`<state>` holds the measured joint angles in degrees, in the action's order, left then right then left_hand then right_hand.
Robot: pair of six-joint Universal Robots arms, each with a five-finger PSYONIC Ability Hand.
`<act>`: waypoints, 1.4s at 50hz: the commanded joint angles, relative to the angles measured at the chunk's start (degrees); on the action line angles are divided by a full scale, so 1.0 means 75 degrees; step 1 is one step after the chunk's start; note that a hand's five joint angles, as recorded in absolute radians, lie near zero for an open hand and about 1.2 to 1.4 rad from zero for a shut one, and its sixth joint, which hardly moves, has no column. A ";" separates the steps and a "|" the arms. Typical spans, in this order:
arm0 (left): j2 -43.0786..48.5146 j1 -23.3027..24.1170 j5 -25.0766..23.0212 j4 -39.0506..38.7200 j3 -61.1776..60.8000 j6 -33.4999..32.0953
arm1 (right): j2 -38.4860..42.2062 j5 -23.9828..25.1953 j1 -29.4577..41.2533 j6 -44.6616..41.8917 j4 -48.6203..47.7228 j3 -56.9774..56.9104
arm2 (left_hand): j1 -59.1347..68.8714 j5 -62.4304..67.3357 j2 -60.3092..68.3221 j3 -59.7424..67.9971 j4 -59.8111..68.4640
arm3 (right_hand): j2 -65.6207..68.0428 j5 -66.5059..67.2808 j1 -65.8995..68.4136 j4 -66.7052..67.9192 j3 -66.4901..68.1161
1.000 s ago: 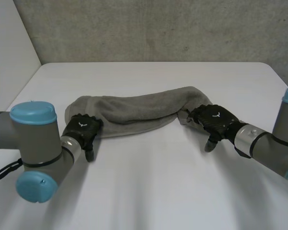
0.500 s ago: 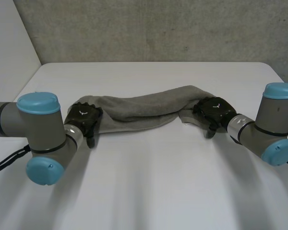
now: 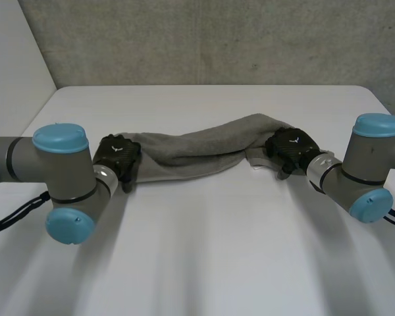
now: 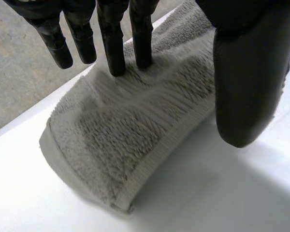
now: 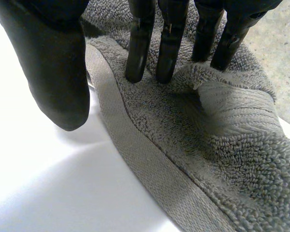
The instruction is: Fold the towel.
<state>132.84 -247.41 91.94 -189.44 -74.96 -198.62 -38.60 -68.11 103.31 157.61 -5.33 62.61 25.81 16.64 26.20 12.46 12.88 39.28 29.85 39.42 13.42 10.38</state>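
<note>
White worktop [image 3: 204,250], concrete wall [image 3: 204,39] behind. Your grey towel [image 3: 197,153] lies as bunched band across centre, 9 to 3 o'clock. Left hand [image 3: 116,157] and right hand [image 3: 288,148] rest on its ends, fingers [image 4: 116,43] straight, unclamped. No fold looks done yet; you still flatten, then fold.

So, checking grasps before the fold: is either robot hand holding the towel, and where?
Nothing is gripped. The left robot hand rests straight fingers on one end of the towel, the right robot hand on the other; both thumbs stand clear.
</note>
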 commanded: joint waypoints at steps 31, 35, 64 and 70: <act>0.0465 -0.0303 0.0035 -0.0699 0.0913 0.0068 | 0.0447 -0.0270 0.0158 0.0537 -0.0765 -0.1235 | 0.7225 0.7115 0.7173 -0.0327 -0.0384 | 0.5430 0.5353 0.5410 -0.0456 -0.0050; -0.0357 -0.0422 -0.0012 -0.0511 0.0784 0.0104 | -0.0988 0.0033 0.0065 0.1680 -0.0800 -0.0967 | 0.7225 0.7115 0.7173 -0.0327 -0.0384 | 0.5430 0.5353 0.5410 -0.0456 -0.0050; -0.4129 -0.0352 -0.0854 0.1316 -0.0881 0.2224 | -0.2998 0.1476 -0.0486 0.1123 -0.0320 0.2468 | 0.7225 0.7115 0.7173 -0.0327 -0.0384 | 0.0660 0.0584 0.0641 -0.0456 -0.0050; -0.4727 -0.0071 -0.1254 0.1715 -0.0470 0.2342 | -0.2705 0.1206 0.0440 0.1521 -0.0332 0.2726 | 0.7225 0.7115 0.7173 -0.0327 -0.0384 | 0.0638 0.0561 0.0618 -0.0456 -0.0050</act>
<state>101.51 -249.80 85.15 -179.64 -81.40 -182.09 -60.19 -57.43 101.22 167.03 -7.61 81.59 75.31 65.94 74.69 12.46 12.88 46.52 34.47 45.84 13.42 10.38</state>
